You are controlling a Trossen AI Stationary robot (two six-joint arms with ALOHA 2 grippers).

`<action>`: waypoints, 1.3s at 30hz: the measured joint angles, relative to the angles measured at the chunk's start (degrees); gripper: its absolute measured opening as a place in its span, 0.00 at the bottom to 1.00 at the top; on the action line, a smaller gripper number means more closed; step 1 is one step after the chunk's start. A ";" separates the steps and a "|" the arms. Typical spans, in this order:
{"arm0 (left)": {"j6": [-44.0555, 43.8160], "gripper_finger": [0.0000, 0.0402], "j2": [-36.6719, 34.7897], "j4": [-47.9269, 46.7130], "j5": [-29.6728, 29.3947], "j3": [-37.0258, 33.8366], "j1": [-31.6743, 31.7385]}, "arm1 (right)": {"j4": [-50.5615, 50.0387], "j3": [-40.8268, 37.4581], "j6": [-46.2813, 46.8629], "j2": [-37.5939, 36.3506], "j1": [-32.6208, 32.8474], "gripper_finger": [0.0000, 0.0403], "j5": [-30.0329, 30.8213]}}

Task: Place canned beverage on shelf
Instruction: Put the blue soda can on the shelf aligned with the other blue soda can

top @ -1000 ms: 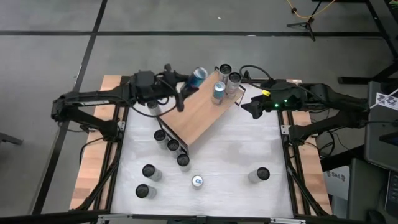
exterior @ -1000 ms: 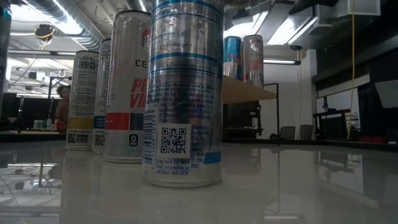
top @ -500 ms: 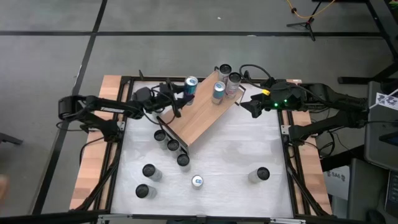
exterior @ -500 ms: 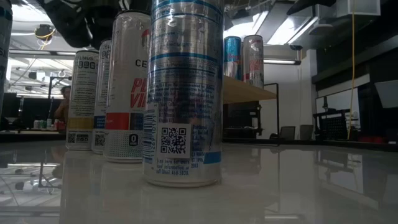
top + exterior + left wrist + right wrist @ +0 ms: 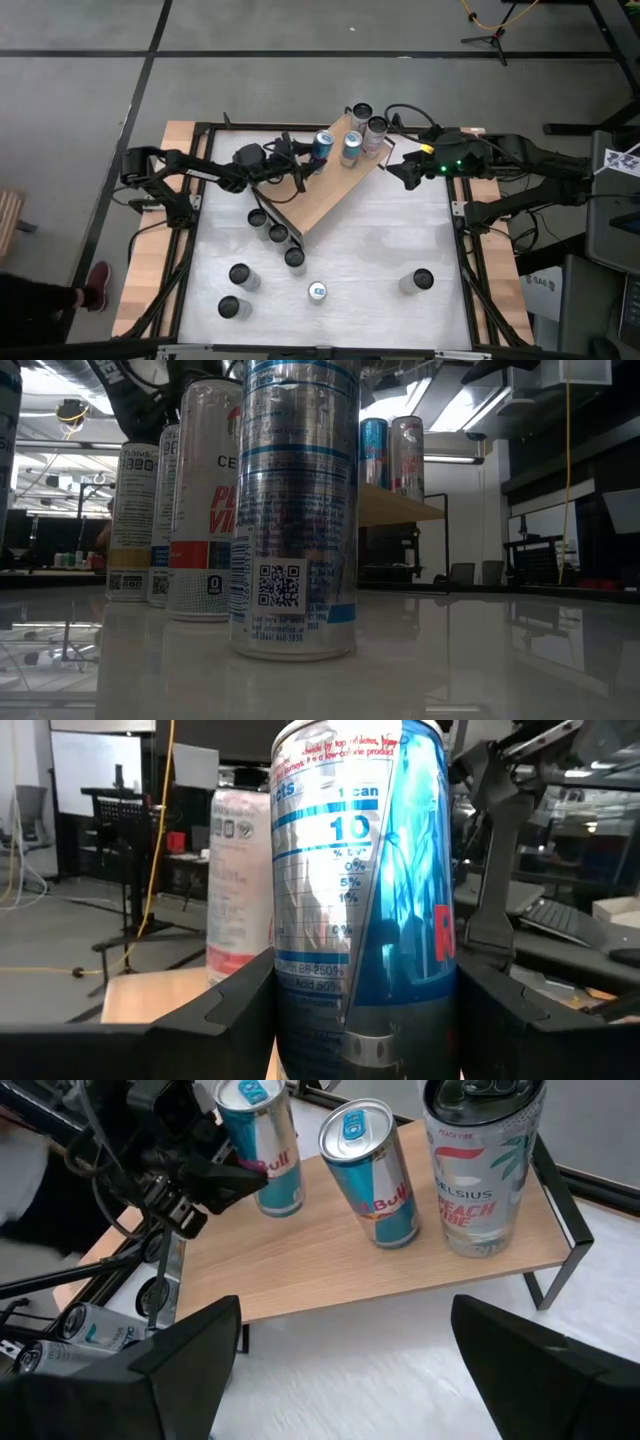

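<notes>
The shelf (image 5: 322, 192), a light-brown board on thin black frame ends, stands slantwise at the table's far middle. Three cans stand on its far end: a blue one (image 5: 351, 148), a pale one (image 5: 376, 130) and another (image 5: 360, 112). My left gripper (image 5: 312, 160) is shut on a blue and silver can (image 5: 321, 145), which stands upright over the board's far left part. In the right wrist view this can (image 5: 262, 1142) has its base at the board's surface. My right gripper (image 5: 393, 172) hangs open at the shelf's right end, with nothing between its fingers. My left gripper pinches the blue can's side walls (image 5: 300, 1000) between its two fingers (image 5: 225, 1015), on the can's lower half. The fingers come level from the table's left. The can stands upright with its top up. Whether its base rests on the board or hangs just above it, I cannot tell.
Several more cans stand on the white tabletop: a row of three (image 5: 277, 233) at the shelf's near left end, two at the near left (image 5: 240, 275), one in the near middle (image 5: 318, 291) and one at the near right (image 5: 421, 280). A person's shoe (image 5: 97, 283) shows beside the table's left.
My left gripper has come down toward the shelf and a little toward the table's right, tipping from a downward slant to level. It stayed shut on the blue can. The can was tilted above the shelf's far edge and now stands upright at the board.
</notes>
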 joint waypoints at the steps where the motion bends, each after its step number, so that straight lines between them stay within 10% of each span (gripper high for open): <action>1: 0.00 0.55 0.16 0.18 0.02 0.06 0.00 | 0.00 0.00 -0.01 0.00 0.00 0.88 -0.02; 39: 0.04 0.60 0.68 -6.63 -0.37 0.08 0.65 | -0.11 0.00 -0.02 0.00 0.00 0.88 -0.05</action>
